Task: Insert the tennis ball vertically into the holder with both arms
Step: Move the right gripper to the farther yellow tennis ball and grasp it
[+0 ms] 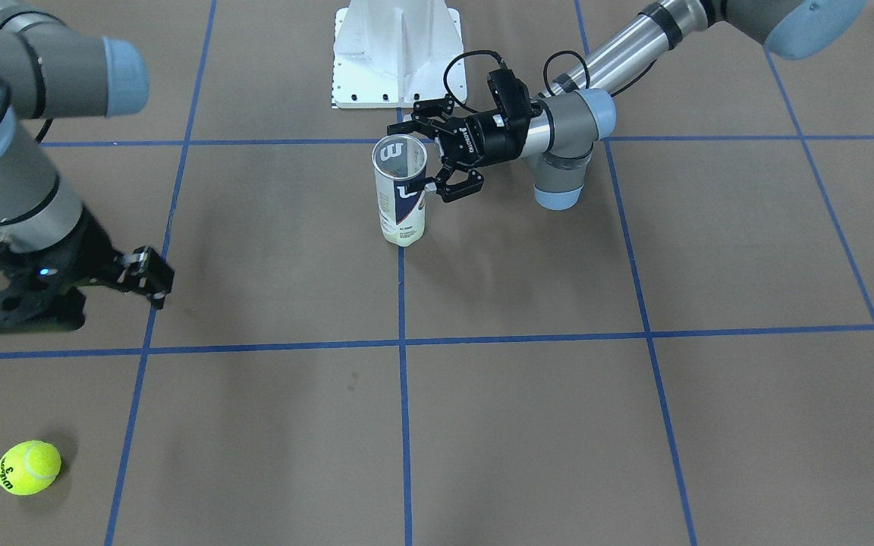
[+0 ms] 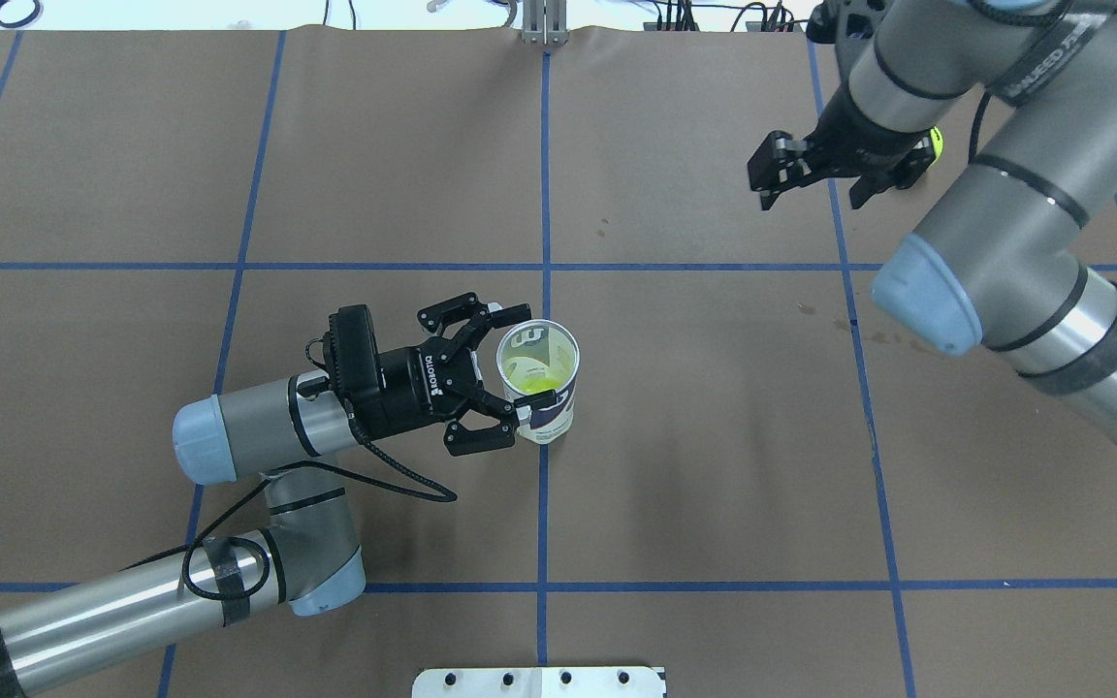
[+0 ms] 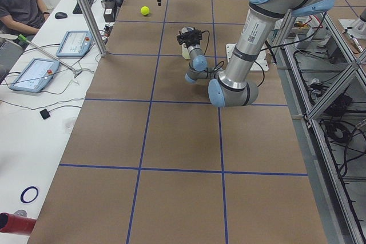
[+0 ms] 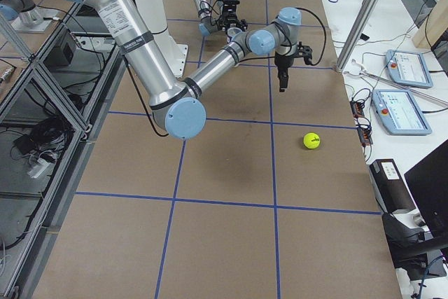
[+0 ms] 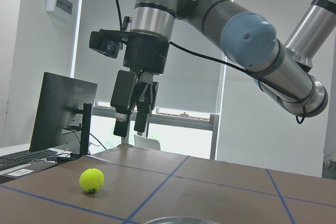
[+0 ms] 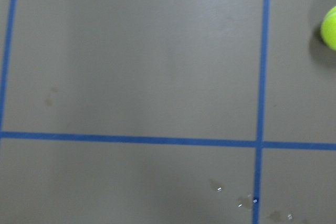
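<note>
The job is only just starting. The left gripper [image 2: 520, 362] has its open jaws around the holder [image 2: 544, 383], which is standing upright in the middle of the counter [image 1: 558, 425]. The tennis ball [image 1: 29, 468] is lying in the lower left of the front view, well apart from the holder. The right gripper [image 2: 811, 184] is hanging above the counter with released, empty jaws. Grabbing and dropping the ball is waiting to be done. Brown paper with blue lines is covering the counter. A person [image 3: 20, 1] is sitting by screens at the upper left of the left side view.
</note>
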You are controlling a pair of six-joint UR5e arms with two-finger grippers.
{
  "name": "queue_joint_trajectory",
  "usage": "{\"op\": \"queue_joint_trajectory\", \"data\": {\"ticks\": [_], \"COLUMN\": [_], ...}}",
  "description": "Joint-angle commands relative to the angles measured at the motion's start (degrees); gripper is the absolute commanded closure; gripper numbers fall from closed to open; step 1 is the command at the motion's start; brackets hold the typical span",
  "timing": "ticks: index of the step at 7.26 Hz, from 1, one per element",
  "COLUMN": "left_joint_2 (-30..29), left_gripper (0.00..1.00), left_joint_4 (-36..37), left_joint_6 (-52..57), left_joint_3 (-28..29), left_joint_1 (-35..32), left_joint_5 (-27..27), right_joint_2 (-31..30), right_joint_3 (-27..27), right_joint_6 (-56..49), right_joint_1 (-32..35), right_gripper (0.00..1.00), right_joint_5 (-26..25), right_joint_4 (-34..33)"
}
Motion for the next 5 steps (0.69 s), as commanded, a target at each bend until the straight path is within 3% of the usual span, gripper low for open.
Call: {"op": "queue_joint_trajectory", "data": {"ticks": [1,2,3,5], "left_joint_2": [0.3,0.6,1.0,1.1], "left_gripper": [0.0,0.0,0.0,0.0], "left_joint_4": [-0.1,-0.1,-0.1,0.0], "left_joint_6": [0.0,0.0,0.0,-0.1], "left_joint_3": [0.1,-0.3,-0.9,-1.4], "left_joint_1": [0.0,0.0,0.0,0.0], "left_joint_5": [0.0,-0.1,-0.1,-0.1], "right_joint_2": [3.6,5.2,5.9,6.9], "right_joint_3": [-22.1,-26.8,-33.6,-38.2], "right_joint_6": [-1.7,-2.0,-1.7,-0.8], "right_joint_1": [5.1,5.1,5.0,3.9], "right_gripper": [0.05,0.05,0.05,0.05], "right_joint_5": [0.5,0.2,-0.3,-2.7], "right_joint_4": [16.6,17.6,25.9,30.4]}}
